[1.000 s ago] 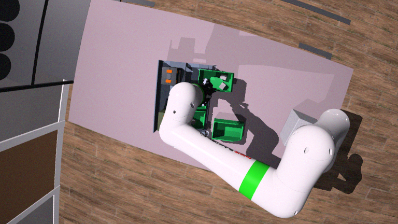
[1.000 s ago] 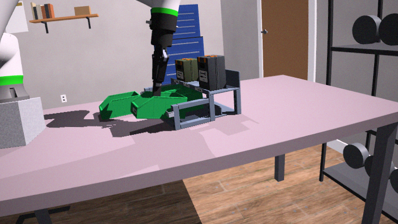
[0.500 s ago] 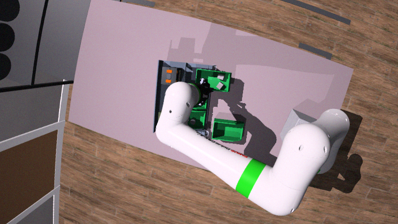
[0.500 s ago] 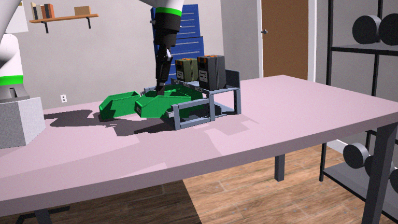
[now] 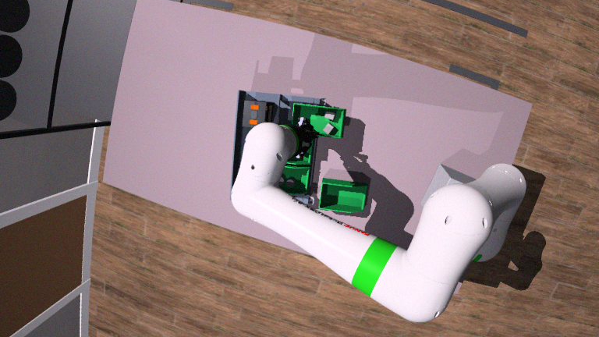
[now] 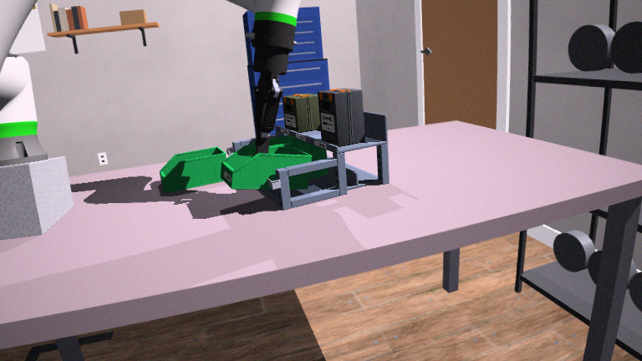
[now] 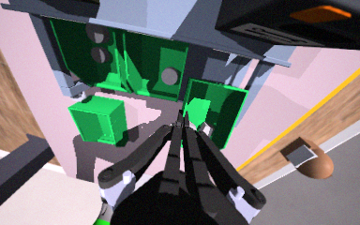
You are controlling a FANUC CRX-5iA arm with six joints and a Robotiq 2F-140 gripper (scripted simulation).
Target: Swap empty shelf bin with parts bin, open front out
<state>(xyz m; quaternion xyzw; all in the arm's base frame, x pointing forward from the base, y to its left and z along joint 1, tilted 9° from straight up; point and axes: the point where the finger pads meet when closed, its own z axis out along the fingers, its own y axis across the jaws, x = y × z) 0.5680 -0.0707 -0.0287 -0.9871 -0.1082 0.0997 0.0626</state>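
The green bin with grey parts (image 5: 318,120) sits partly in the end bay of the grey shelf (image 6: 331,163), with its front sticking out toward the table; it also shows in the side view (image 6: 262,163) and the wrist view (image 7: 216,110). My gripper (image 6: 261,140) comes down from above, and its fingers are shut on this bin's rim wall. The empty green bin (image 5: 343,195) (image 6: 191,168) (image 7: 98,121) stands upright on the table in front of the shelf, apart from it.
Other green bins (image 7: 117,56) with round dark parts sit in the neighbouring bays. Two dark boxes with orange tops (image 6: 338,118) stand on the low upper board. My arm's grey base block (image 6: 33,196) stands at the table's end.
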